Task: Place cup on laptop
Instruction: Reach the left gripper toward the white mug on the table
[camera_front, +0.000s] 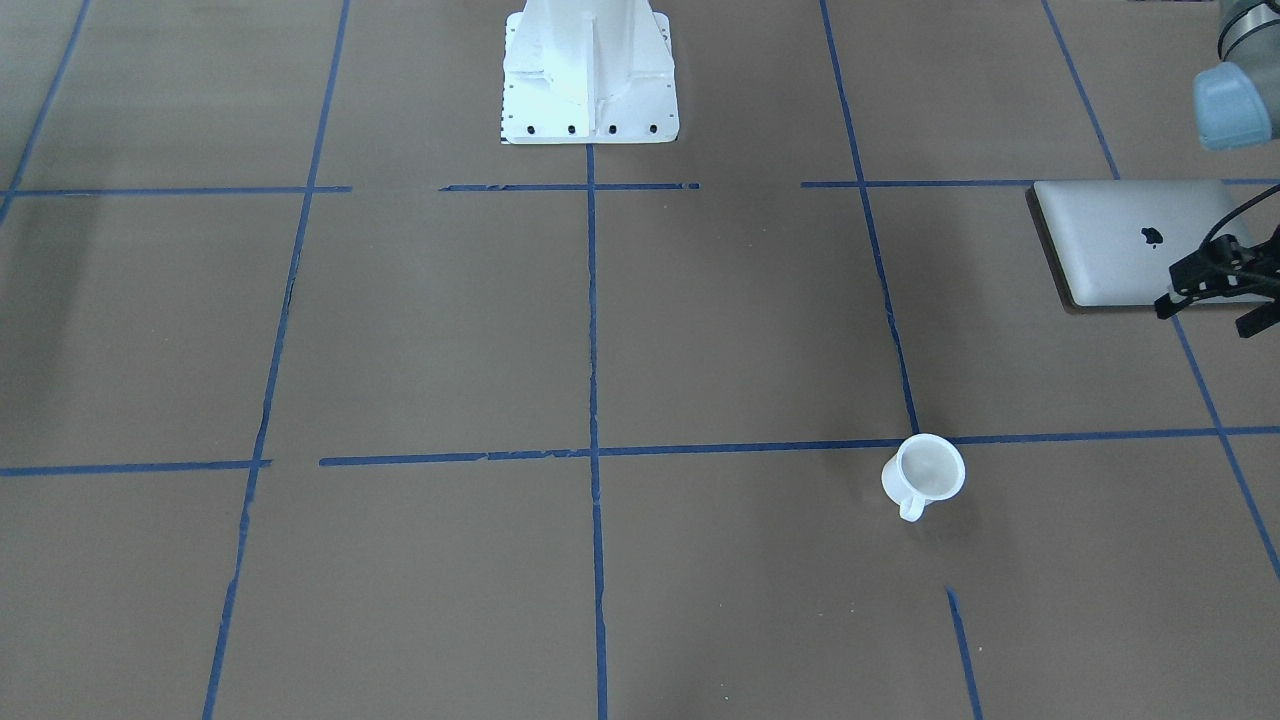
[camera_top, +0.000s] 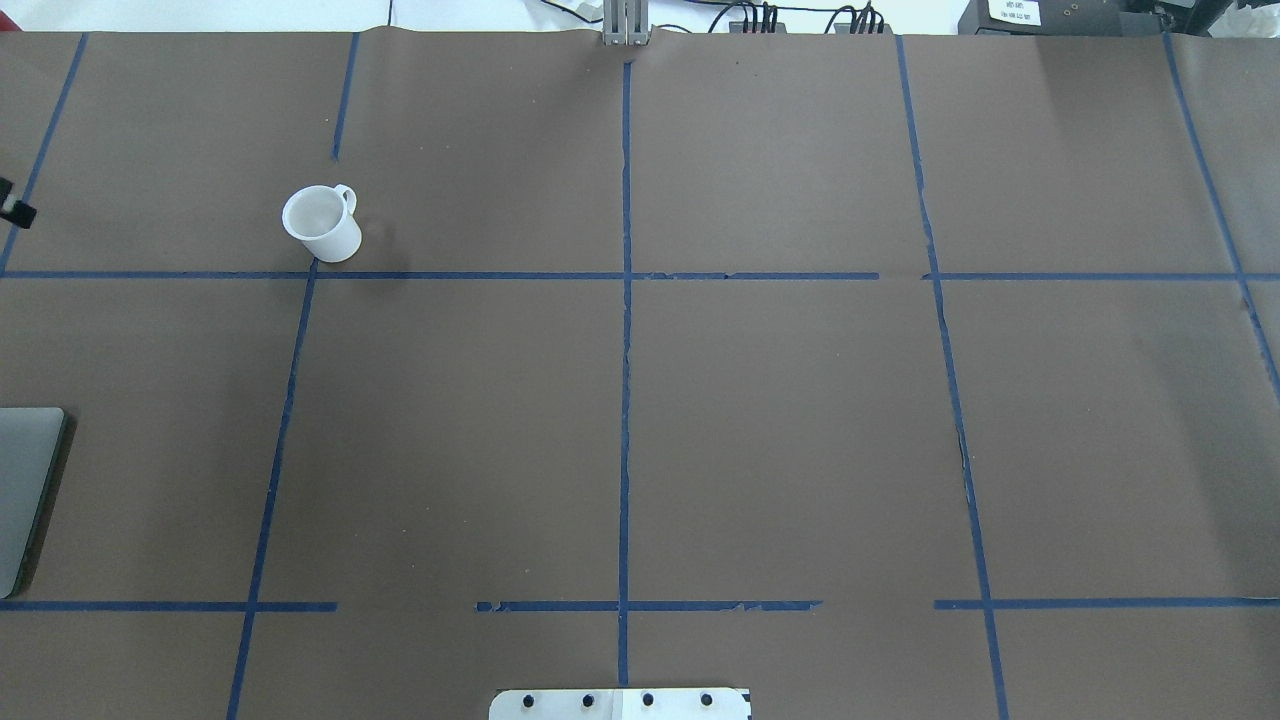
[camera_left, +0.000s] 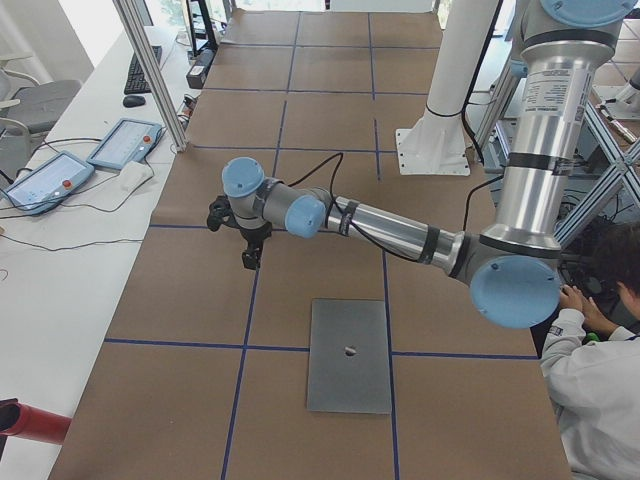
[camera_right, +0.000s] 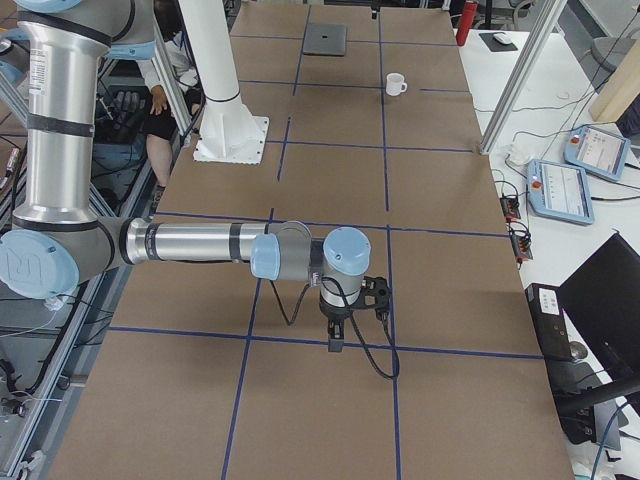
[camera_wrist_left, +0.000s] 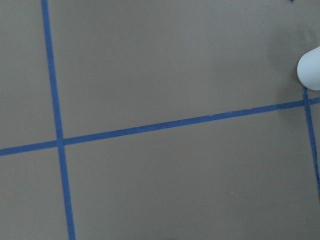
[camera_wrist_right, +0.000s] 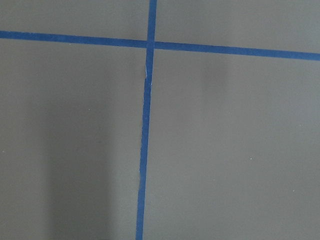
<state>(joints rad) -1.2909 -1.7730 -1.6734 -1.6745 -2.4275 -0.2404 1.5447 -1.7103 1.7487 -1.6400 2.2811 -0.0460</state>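
The white cup (camera_front: 925, 475) stands upright on the brown table, handle toward the side desk; it also shows in the overhead view (camera_top: 322, 222), the exterior right view (camera_right: 396, 84) and at the right edge of the left wrist view (camera_wrist_left: 311, 67). The closed silver laptop (camera_front: 1120, 240) lies flat at the table's left end (camera_top: 25, 490) (camera_left: 350, 355) (camera_right: 325, 40). My left gripper (camera_front: 1208, 315) hovers open and empty beyond the laptop, well apart from the cup (camera_top: 15, 208) (camera_left: 245, 240). My right gripper (camera_right: 335, 335) hangs over the table's right end; it is open and empty.
Blue tape lines (camera_top: 626, 350) divide the brown table into squares. The white robot base (camera_front: 588, 75) stands at the robot's edge. An operator (camera_left: 600, 380) sits beside the table. Pendants (camera_left: 125, 142) lie on the side desk.
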